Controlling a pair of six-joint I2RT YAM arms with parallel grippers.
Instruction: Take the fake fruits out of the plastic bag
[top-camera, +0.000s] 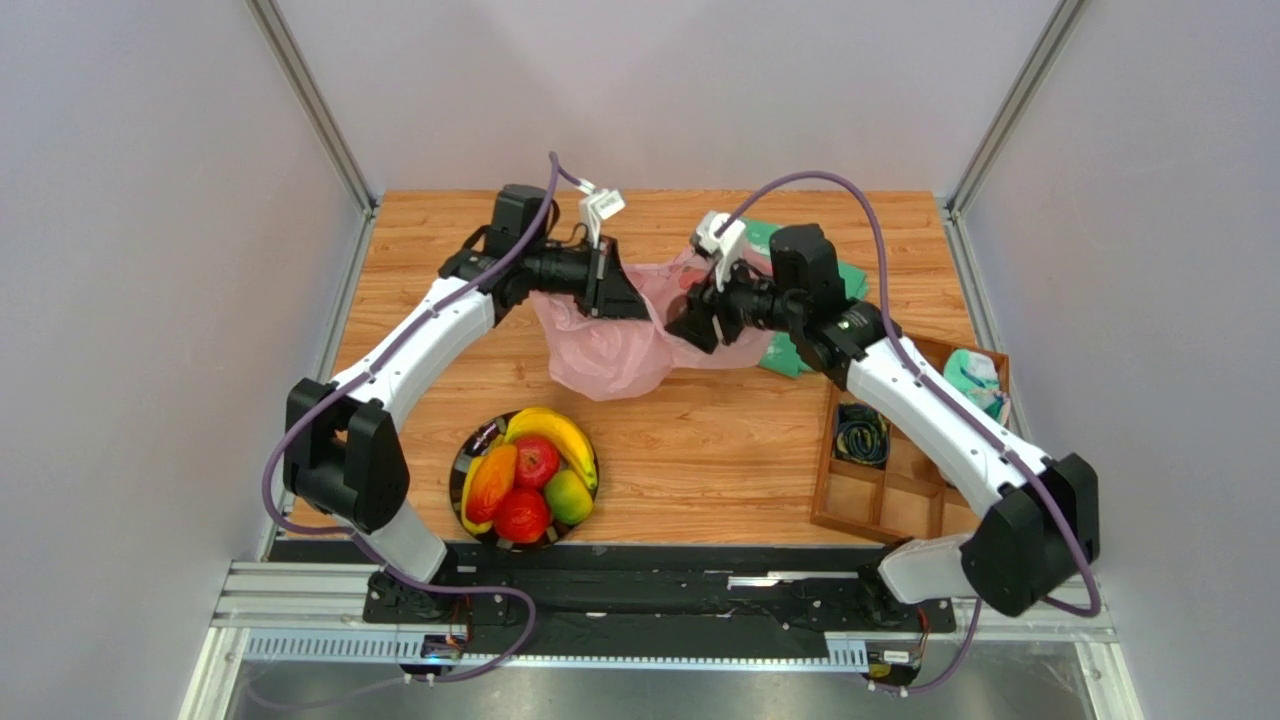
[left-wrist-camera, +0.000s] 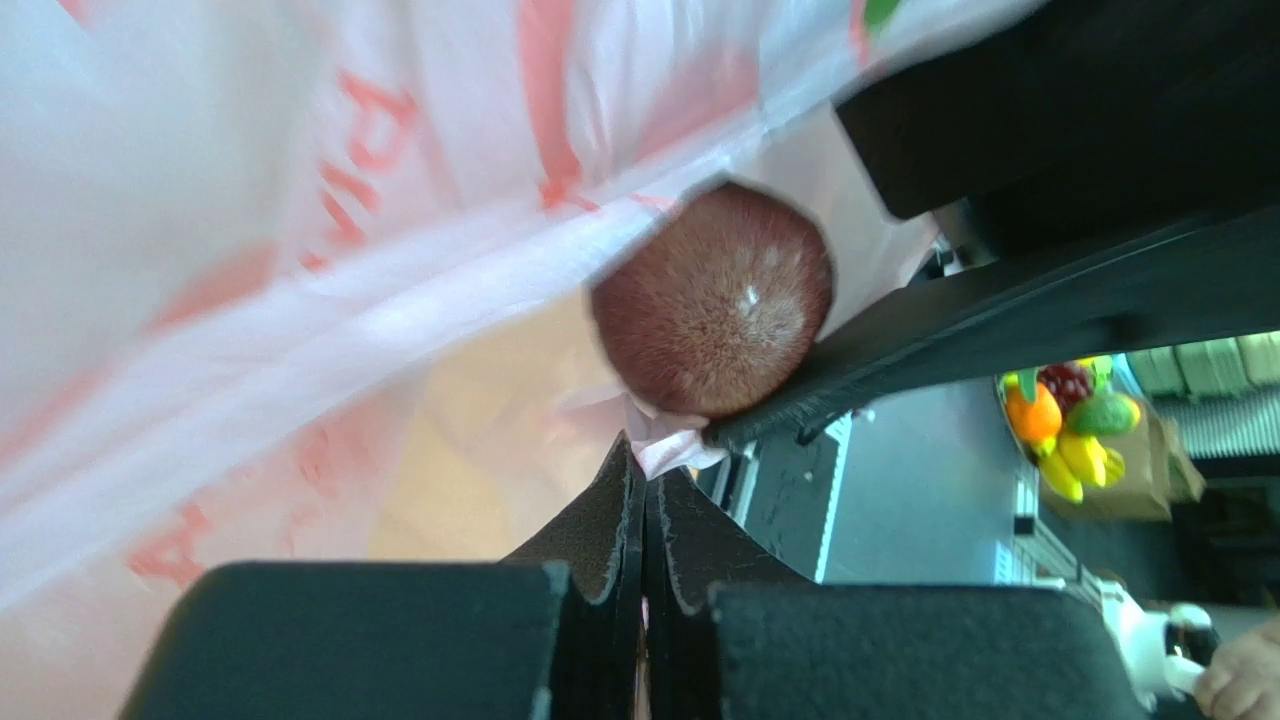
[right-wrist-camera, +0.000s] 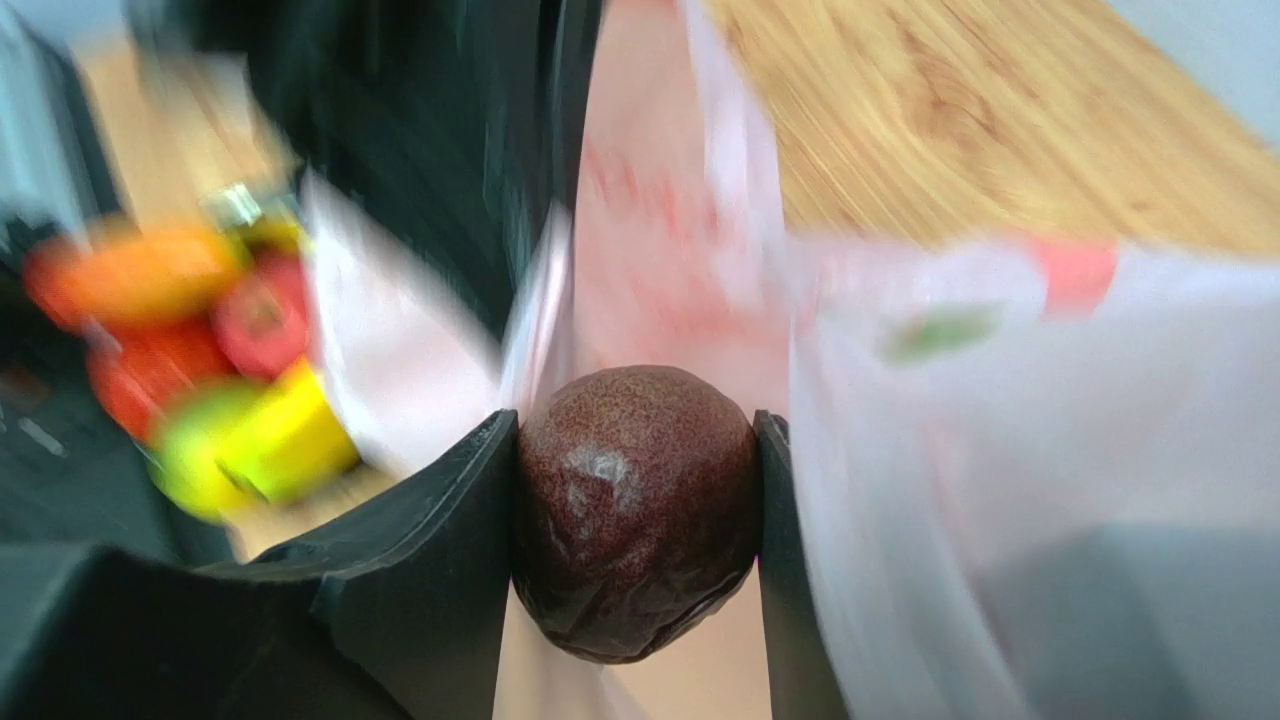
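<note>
Item: dark purple plum (right-wrist-camera: 636, 518) — one of the fake fruits, gripped at its two flanks by the right fingers (right-wrist-camera: 451, 540), which stand part-way apart at the plum's width. Location: at the mouth of the plastic bag (top-camera: 601, 353), which hangs above the bench (top-camera: 721, 450) between the two arms, toward 12 o'clock of the bench's middle; pink film drapes at the plum's 12 and 3 o'clock in the right wrist view. Left fingers (left-wrist-camera: 601, 540): clenched tight, a scrap of the bag's film pinched between them. This hold appears meant to keep the bag lifted and its opening taut while the other arm draws the fruit clear. Removed stock: a black plate (top-camera: 460, 468) at 6 o'clock of the bag carries a banana (top-camera: 559, 437), a red apple (top-camera: 537, 461), an orange-toned fruit (top-camera: 492, 482), a second red fruit (top-camera: 522, 516) and a green mango (top-camera: 570, 495), so the plum is judged among the last to come out. Markings: red printed letters on the bag — fragmentary and creased, no word readable. Adjacent: a compartmented wooden tray (top-camera: 906, 503) at 4 o'clock and a green cloth (top-camera: 784, 357) under the right arm.
</note>
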